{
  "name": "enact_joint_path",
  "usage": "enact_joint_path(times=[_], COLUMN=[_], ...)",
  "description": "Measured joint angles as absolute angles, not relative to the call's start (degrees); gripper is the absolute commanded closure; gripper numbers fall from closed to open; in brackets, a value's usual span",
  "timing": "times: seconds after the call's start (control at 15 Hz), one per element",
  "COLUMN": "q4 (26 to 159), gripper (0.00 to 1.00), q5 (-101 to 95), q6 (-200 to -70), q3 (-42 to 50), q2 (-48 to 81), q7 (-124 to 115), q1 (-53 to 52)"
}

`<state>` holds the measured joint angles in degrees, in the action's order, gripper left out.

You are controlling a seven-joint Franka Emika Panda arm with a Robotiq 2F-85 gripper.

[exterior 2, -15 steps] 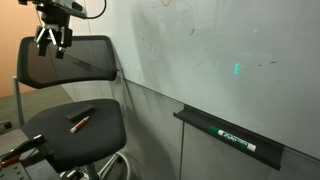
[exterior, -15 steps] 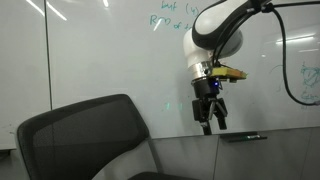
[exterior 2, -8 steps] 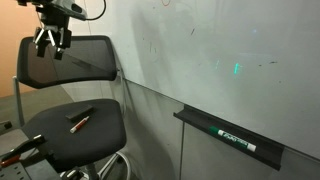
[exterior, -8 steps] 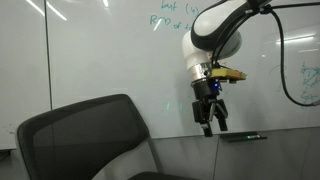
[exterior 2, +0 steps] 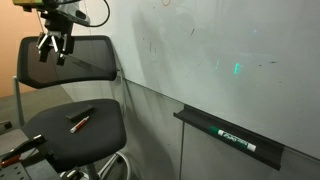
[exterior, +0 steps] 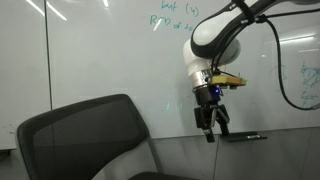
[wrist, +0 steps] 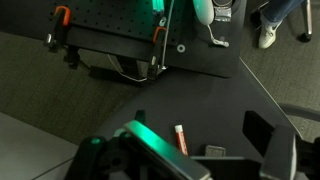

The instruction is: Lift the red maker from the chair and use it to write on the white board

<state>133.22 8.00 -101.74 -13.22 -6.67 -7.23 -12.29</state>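
The red maker (exterior 2: 80, 122) lies on the seat of the black chair (exterior 2: 62, 142), next to a dark flat bar (exterior 2: 80, 112). In the wrist view the red maker (wrist: 181, 139) shows as a short red stick with a white end on the dark seat. My gripper (exterior 2: 53, 48) hangs high above the seat, level with the mesh backrest (exterior: 85, 135), open and empty. In the wrist view the gripper (wrist: 208, 162) looks down, with the maker between its fingers far below. The white board (exterior: 110, 50) with faint green writing stands close behind the gripper (exterior: 211, 124).
A dark tray (exterior 2: 230, 136) on the board's lower edge holds a marker (exterior: 243, 137). A black cable (exterior: 285, 70) loops from the arm in front of the board. A black perforated base with orange clamps (wrist: 62, 16) lies beyond the seat.
The gripper has dropped a little toward the chair and shifted slightly sideways, staying open. The maker and the bar on the seat have not moved.
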Motion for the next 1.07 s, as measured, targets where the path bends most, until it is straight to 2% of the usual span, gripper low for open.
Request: enact_joint_path(times=[0.47, 1.07], q4=[132.26, 123.29], gripper=[0.0, 0.0], q5=[7.9, 4.9], q6=[-106.88, -111.79], q3=[-11.89, -10.81], q2=[4.9, 23.04], q7=[-0.15, 6.12], q1=[-11.8, -11.32])
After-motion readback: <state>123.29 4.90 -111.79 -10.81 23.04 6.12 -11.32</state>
